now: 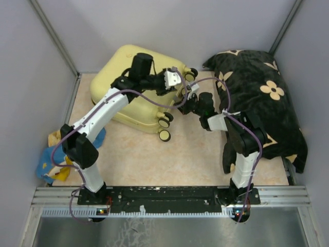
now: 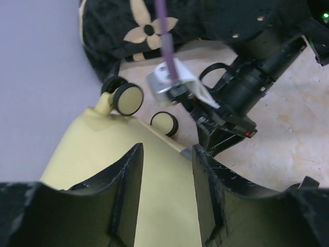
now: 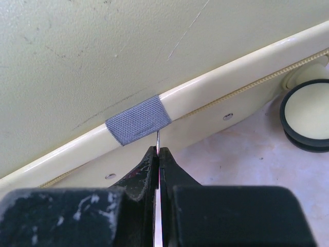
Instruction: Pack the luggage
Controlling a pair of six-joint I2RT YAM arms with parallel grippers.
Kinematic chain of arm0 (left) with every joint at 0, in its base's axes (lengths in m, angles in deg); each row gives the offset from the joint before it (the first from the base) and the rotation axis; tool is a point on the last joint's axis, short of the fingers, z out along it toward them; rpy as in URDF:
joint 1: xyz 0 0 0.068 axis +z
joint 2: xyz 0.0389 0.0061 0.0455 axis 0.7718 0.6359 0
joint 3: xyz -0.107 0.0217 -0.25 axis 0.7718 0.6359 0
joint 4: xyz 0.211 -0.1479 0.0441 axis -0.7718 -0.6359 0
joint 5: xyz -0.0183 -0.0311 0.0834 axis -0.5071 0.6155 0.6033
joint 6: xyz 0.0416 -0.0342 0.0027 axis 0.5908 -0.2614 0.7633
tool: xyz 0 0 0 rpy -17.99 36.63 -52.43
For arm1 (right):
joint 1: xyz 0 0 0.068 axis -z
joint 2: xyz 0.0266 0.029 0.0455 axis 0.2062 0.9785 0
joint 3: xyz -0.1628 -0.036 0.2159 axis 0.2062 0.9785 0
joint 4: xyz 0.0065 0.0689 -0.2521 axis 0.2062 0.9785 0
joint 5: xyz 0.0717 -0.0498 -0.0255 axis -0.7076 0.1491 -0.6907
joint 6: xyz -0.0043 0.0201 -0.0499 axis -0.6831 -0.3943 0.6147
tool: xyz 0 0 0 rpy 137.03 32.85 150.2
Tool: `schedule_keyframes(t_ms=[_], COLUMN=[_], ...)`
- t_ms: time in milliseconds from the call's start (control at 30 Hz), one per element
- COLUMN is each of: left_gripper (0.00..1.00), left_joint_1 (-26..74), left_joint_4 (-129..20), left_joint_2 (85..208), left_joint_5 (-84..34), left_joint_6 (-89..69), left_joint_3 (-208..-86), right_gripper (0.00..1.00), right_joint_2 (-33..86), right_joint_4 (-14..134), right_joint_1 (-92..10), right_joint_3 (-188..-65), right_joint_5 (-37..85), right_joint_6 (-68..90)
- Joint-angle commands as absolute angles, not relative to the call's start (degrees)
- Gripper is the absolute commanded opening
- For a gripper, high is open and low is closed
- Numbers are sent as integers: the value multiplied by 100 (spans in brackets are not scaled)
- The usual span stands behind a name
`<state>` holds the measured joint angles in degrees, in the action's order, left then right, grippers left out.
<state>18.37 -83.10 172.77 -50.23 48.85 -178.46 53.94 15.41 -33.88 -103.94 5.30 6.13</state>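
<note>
pale marbled table, grey walls, a black flowered cloth heaped at right. the left arm stretches over the closed luggage at back left, the left gripper spread apart above its shell near the wheels. the right gripper, low at the seam, is clenched on a thin metal sliver below a grey patch

1 yellow luggage, 1 black flowered cloth, 2 robot arms
</note>
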Motion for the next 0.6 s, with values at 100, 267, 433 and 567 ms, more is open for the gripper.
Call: schedule_keyframes(t_ms=[100,267,433,567], left_gripper=[41,39,38,35], left_joint_1=[1033,789,780,795], left_joint_4=[-8259,-8020,-8684,-9431], left_joint_2=[17465,17611,17883,18196], left_joint_5=[-3928,-3474,-3473,-3260], left_joint_6=[6087,6489,6551,6446], left_joint_3=[-17110,-16744,-16957,-17240], right_gripper=[0,0,0,0], right_joint_2=[5087,5261,5328,5438], right_joint_4=[553,470,440,421], right_joint_1=[-3321,-3185,-3013,-2839], right_joint_3=[-10549,-10663,-10702,-10754], right_joint_5=[827,912,1139,1256], right_joint_6=[791,783,878,874])
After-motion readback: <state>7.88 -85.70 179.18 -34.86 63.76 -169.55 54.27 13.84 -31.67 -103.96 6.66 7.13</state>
